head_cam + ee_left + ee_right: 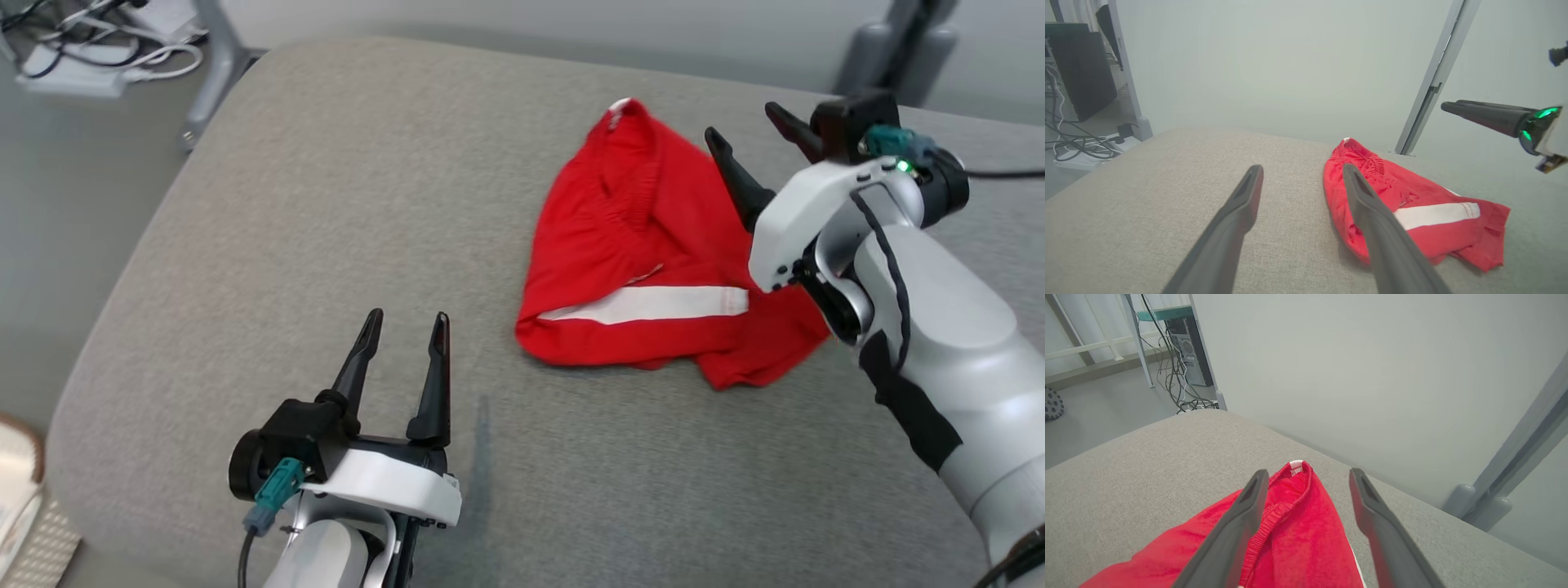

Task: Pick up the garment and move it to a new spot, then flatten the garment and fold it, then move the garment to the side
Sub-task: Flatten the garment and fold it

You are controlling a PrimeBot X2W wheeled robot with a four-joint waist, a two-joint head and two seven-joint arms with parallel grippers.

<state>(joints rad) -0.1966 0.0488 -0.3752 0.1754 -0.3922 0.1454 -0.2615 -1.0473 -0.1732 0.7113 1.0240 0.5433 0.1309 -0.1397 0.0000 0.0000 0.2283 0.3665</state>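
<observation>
- Garment [637, 245]: red with a white stripe, lying crumpled on the grey worktop [326, 204], right of centre in the head view.
- Right hand [747, 126]: fingers spread wide, gripping nothing, over the garment's upper right edge.
- Left hand [408, 318]: fingers wide apart, empty, at lower left, apart from the garment.

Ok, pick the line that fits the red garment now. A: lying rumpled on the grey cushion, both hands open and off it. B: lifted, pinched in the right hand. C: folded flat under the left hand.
A: the red garment lies rumpled on the grey cushion, right hand open above it, left hand open beside it.
</observation>
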